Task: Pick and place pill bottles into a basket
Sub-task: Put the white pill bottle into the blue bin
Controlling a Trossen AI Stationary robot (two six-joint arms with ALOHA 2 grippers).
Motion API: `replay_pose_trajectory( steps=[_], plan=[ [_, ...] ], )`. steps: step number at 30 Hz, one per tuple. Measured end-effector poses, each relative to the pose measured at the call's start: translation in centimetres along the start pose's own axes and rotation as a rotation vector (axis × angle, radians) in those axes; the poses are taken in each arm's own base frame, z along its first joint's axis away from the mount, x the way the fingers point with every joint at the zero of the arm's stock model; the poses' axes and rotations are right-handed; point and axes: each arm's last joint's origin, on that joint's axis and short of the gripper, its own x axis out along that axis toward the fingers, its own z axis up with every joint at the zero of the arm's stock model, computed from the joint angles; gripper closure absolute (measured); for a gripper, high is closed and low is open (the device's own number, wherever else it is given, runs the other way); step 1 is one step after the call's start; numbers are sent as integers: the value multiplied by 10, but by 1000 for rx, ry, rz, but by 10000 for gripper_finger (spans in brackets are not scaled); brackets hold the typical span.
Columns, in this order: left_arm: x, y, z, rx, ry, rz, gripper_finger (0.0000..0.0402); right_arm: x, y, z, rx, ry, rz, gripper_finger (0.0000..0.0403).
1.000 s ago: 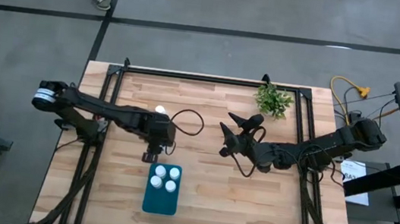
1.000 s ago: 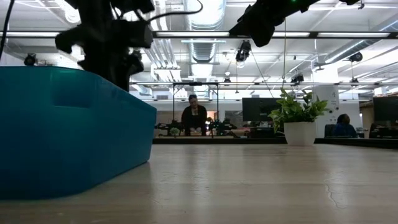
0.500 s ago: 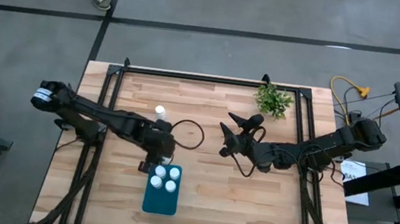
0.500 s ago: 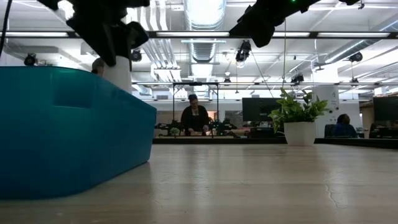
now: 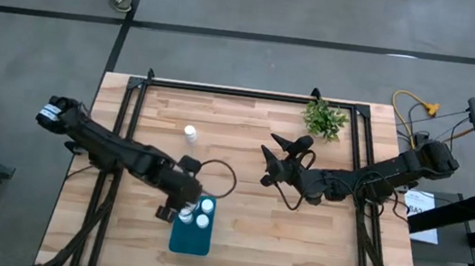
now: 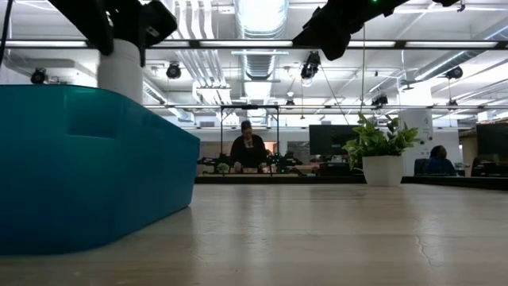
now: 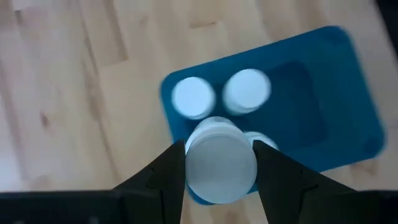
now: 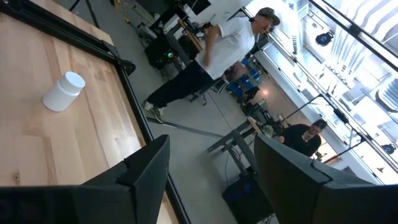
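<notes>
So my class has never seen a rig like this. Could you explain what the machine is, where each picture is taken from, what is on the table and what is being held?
It is a robot with two dark arms at a wooden table, each ending in a two-finger gripper. One picture looks straight down, one looks level across the tabletop, and two come from cameras on the wrists.

On the table are a teal basket with white bottles inside, one loose bottle and a small plant.

The left gripper is shut on a bottle and holds it over the basket. The right gripper waits open above mid-table, holding nothing. People show in the room behind.
</notes>
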Motion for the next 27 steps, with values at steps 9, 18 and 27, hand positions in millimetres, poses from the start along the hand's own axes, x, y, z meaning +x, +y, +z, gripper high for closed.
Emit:
replay_pose_trajectory(
  steps=[9, 18, 27],
  plan=[
    [0, -25, 0, -15, 1, -44, 259, 0, 0, 0, 10, 0, 0, 179],
    [16, -48, 18, 29, 33, -69, 259, 0, 0, 0, 14, 0, 1, 179],
    [28, -69, 36, 92, 63, -90, 259, 0, 0, 0, 16, 0, 1, 179]
  ],
)
